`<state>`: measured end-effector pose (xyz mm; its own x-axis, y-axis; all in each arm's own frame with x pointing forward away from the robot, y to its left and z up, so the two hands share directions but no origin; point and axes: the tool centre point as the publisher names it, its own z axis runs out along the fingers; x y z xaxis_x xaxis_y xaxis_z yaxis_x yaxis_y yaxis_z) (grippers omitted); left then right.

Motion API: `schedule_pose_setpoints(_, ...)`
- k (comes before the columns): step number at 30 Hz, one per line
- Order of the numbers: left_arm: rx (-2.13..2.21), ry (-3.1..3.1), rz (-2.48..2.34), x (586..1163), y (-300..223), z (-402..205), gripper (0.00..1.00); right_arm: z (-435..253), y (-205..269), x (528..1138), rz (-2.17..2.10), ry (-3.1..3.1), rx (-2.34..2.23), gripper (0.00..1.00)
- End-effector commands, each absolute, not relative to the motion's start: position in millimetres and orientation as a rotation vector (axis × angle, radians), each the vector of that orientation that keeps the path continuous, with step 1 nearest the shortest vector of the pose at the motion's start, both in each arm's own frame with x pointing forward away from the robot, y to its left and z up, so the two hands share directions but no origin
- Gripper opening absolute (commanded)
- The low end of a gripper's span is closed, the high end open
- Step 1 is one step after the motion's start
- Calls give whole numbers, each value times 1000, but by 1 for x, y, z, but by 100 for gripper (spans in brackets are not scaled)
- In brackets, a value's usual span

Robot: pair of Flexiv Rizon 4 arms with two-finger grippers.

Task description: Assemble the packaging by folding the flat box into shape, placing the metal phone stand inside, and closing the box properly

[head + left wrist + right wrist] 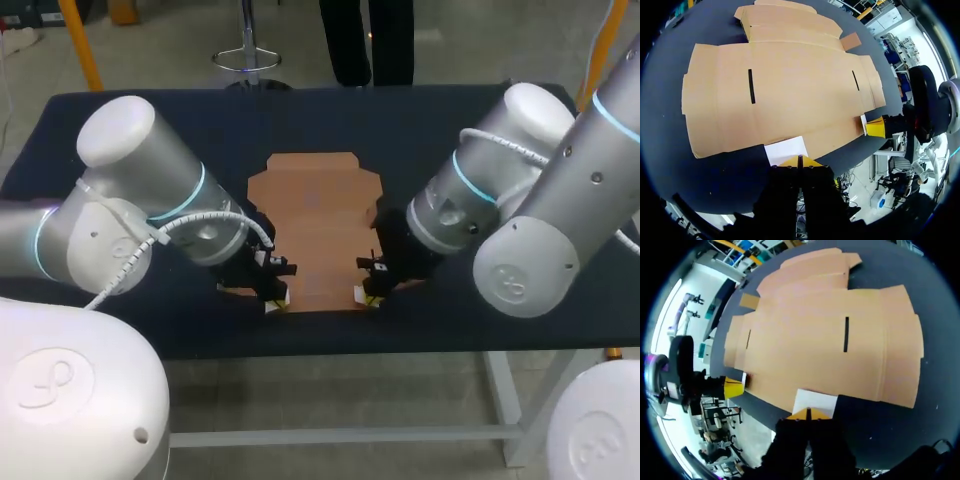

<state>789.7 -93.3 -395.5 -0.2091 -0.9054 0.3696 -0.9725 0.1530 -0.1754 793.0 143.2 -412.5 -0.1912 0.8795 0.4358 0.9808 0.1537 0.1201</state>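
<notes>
The box (315, 225) lies flat and open on the dark surface (420, 120), in the middle, between our two arms. No side is folded up yet, so we think the job is only at its start. We cannot see the stand in any view.

Our left claw (272, 300) sits low at the near left corner of the box. Our right claw (370, 297) sits low at the near right corner. We think they wait one at each end of the same edge so they can lift that flap together and keep it straight.

From the left wrist, the two yellow tips of the left claw are pressed tight together, with a white patch at the box edge pinched between them. The rest of the patch (786, 150) lies just ahead of them. The right wrist shows the same: its tips are clenched on a white patch (814, 402), and the rest of it lies just ahead. We guess closed tips keep a firm hold that can lift the card.

Two dark slits (751, 86) cut through the card. We think tabs go in them later.
</notes>
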Motion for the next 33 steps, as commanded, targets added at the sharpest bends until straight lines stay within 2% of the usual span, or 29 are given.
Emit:
schedule_pose_setpoints(1, 1861, -2230, 577, 783, -85, -376, 0, -389, 119, 797, -653, -2035, -1637, 0)
schedule_pose_setpoints(19, 1732, -2110, 671, 780, -66, -343, 0, -348, 82, 809, -789, -1932, -1508, 0)
schedule_pose_setpoints(20, 1721, -2106, 682, 780, -65, -340, 0, -346, 81, 810, -792, -1932, -1509, 4)
schedule_pose_setpoints(21, 1710, -2100, 692, 781, -64, -337, 0, -343, 80, 812, -803, -1930, -1498, 13)
schedule_pose_setpoints(23, 1699, -2100, 706, 784, -63, -331, 0, -337, 76, 815, -810, -1929, -1499, 25)
schedule_pose_setpoints(24, 1688, -2097, 715, 786, -62, -328, 13, -334, 74, 817, -813, -1929, -1500, 33)
schedule_pose_setpoints(25, 1679, -2099, 718, 787, -61, -325, 25, -332, 71, 819, -819, -1927, -1499, 46)
schedule_pose_setpoints(26, 1678, -2101, 721, 789, -60, -323, 64, -330, 69, 821, -823, -1926, -1501, 69)
schedule_pose_setpoints(27, 1670, -2101, 727, 792, -59, -321, 87, -327, 67, 823, -831, -1922, -1504, 88)
schedule_pose_setpoints(28, 1655, -2100, 732, 795, -58, -319, 92, -325, 64, 826, -838, -1917, -1500, 100)
schedule_pose_setpoints(29, 1655, -2100, 734, 798, -56, -317, 100, -323, 62, 828, -843, -1911, -1505, 100)
schedule_pose_setpoints(33, 1646, -2092, 745, 811, -49, -311, 100, -318, 52, 841, -868, -1873, -1513, 100)
